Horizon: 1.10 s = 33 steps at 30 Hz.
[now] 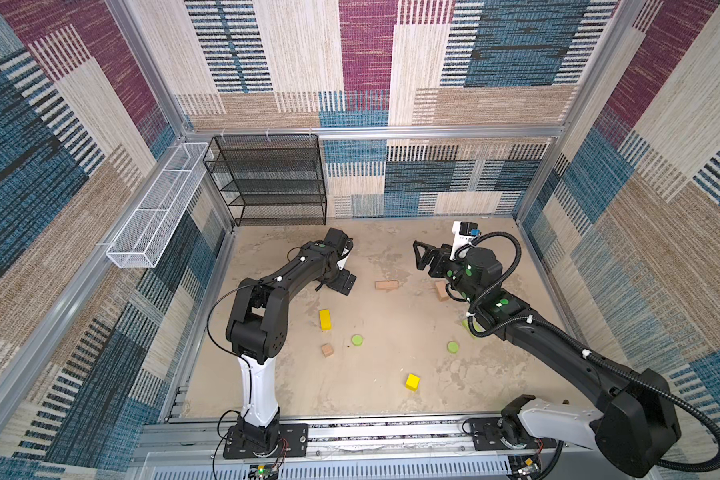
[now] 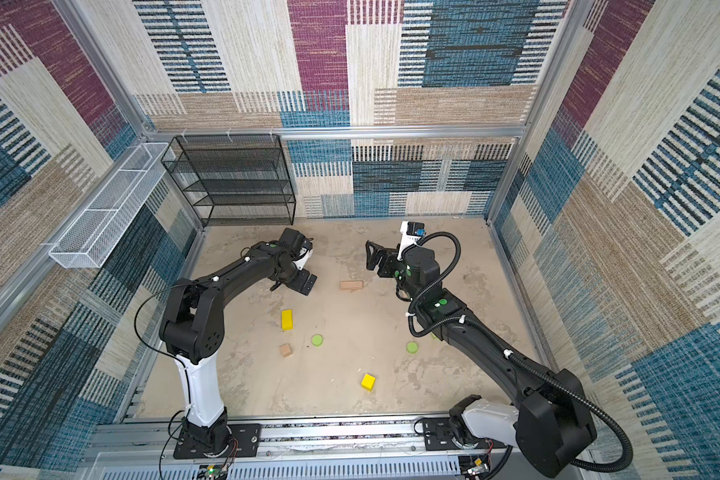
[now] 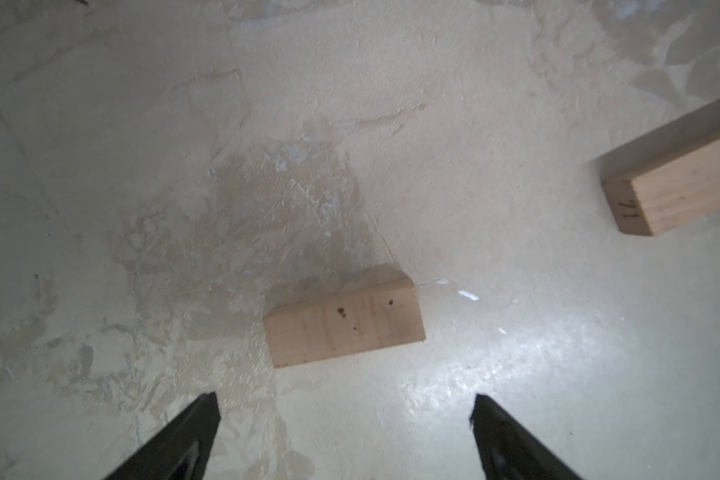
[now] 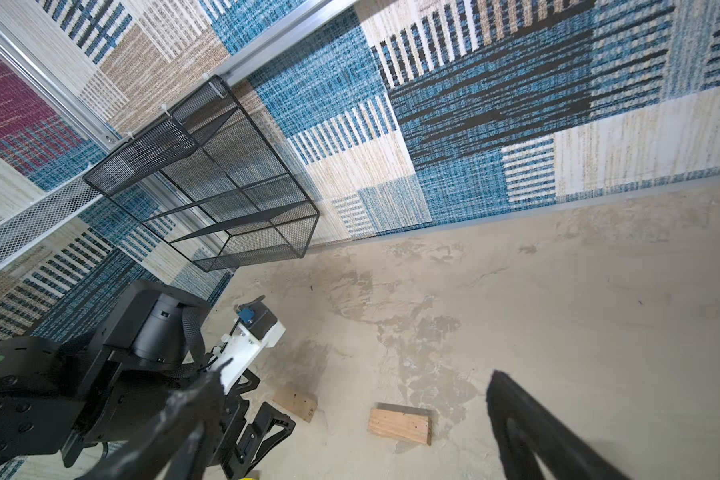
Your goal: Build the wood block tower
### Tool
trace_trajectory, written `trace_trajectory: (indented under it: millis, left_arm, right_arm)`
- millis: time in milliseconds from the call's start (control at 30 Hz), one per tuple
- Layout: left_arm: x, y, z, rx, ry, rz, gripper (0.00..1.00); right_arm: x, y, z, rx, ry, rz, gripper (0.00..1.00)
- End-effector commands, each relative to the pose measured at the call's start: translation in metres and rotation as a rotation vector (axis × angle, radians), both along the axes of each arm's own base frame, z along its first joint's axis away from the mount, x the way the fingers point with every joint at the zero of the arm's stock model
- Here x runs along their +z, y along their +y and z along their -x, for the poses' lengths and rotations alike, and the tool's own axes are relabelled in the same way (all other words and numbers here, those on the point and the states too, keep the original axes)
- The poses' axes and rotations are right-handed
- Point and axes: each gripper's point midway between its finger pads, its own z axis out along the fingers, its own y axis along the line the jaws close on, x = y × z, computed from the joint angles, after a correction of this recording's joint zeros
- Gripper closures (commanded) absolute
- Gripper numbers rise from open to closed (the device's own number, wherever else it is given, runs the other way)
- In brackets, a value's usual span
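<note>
No tower stands yet: the left hand (image 3: 345, 395), jaws wide and empty, hangs just short of a tan bar (image 3: 344, 322), probably lined up to grip it as a base piece. The right hand (image 4: 361, 368), equally spread and empty, is raised well apart from that bar, likely keeping clear, while most other wood blocks (image 1: 325, 320) lie scattered nearer the arm bases than the bar. The table (image 1: 383, 399) is rough, patchy beige; patchwork woven walls (image 1: 371, 62) enclose it.

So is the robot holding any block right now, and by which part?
Nothing is held. The left gripper and right gripper are both open and empty.
</note>
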Motion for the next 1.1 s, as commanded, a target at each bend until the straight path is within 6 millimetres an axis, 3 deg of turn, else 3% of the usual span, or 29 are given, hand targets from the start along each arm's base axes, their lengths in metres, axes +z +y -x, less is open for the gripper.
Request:
trace_trajectory:
  millis: [0,567,1067]
  left_arm:
    - [-0.005,-0.006,0.003,0.019,0.045,0.050,0.01]
    - [-0.024,0.009,-0.010,0.108,0.058,0.028,0.01]
    - [-0.040,-0.001,-0.011,0.125,0.108,0.093,0.01]
  right_arm:
    - [0.009,-0.003,-0.002,-0.017,-0.029,-0.023,0.01]
    - [0.004,-0.005,-0.004,-0.029,-0.014,-0.020,0.01]
    - [0.001,-0.010,-0.005,-0.052,-0.007,-0.013,0.01]
